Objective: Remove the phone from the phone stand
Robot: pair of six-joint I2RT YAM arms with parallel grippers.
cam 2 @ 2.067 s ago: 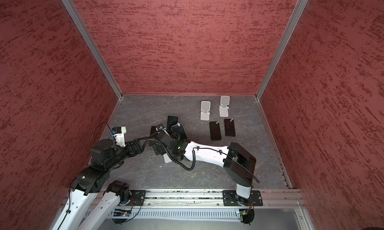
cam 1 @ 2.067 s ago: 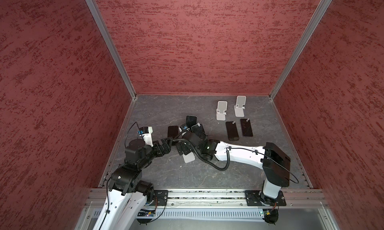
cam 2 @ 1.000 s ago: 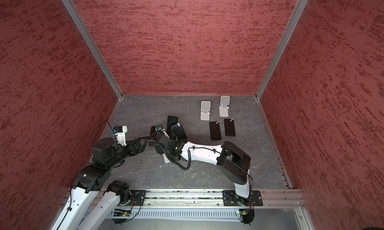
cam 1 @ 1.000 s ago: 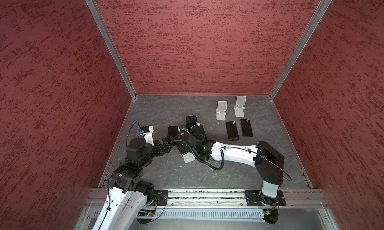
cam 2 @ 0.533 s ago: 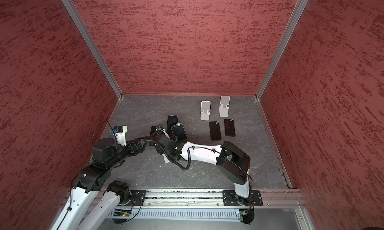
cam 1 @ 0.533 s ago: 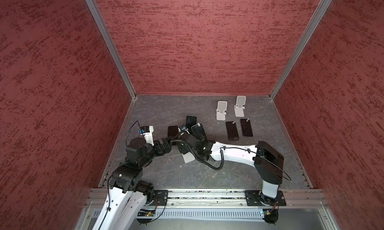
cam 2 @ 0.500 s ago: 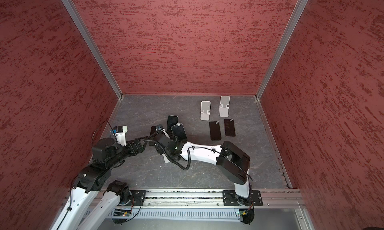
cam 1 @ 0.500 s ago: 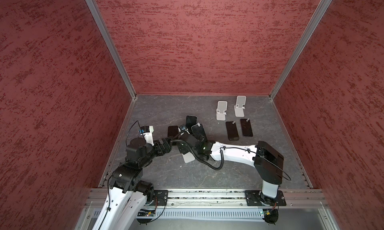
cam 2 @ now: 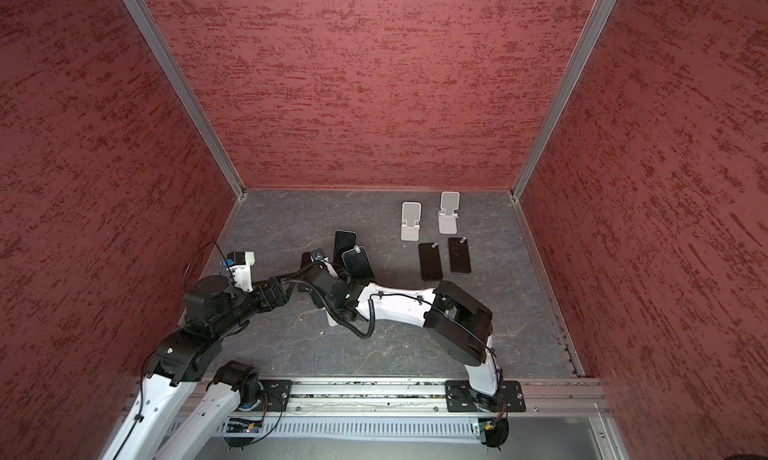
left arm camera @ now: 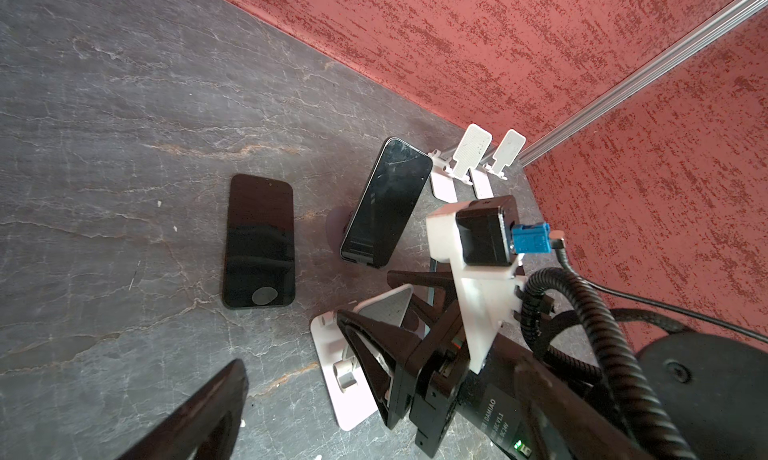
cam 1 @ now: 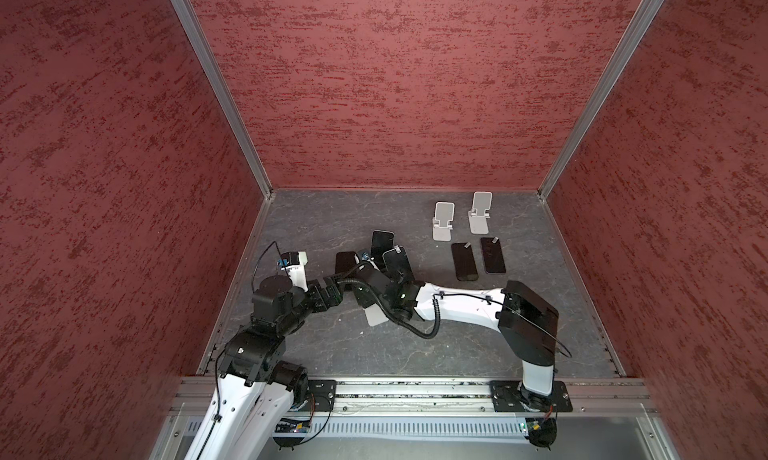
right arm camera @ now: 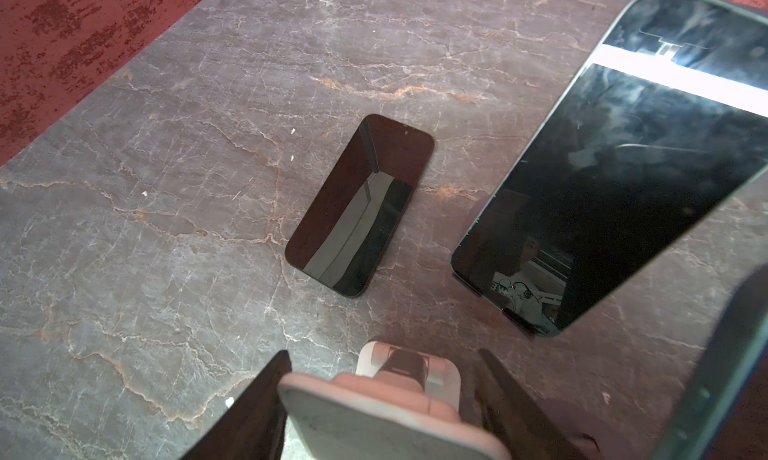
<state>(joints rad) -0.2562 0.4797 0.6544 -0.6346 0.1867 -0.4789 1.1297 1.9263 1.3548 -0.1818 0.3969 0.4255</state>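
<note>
red mottled walls (cam 1: 395, 83), grey counter (cam 1: 316, 221) veined in white and rust
the phones (left arm camera: 258, 241) are glossy black; the phone stand (left arm camera: 328, 345) is plain white; two further stands (cam 1: 444, 221) are white too; the arms (cam 1: 461, 308) are white with black joints and black cable (cam 1: 428, 333); two blue plugs (left arm camera: 532, 237).

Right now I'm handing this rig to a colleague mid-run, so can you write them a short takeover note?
Left gripper: jaws wide open, empty, beside the near stand.
Right gripper: jaws closing on the near stand's bare back plate.
Done: left flat phone and right flat phones lie on the table; back stands are empty.
Left: tilted phones lean behind the grippers, their supports hidden, probably stands; lift each off.
</note>
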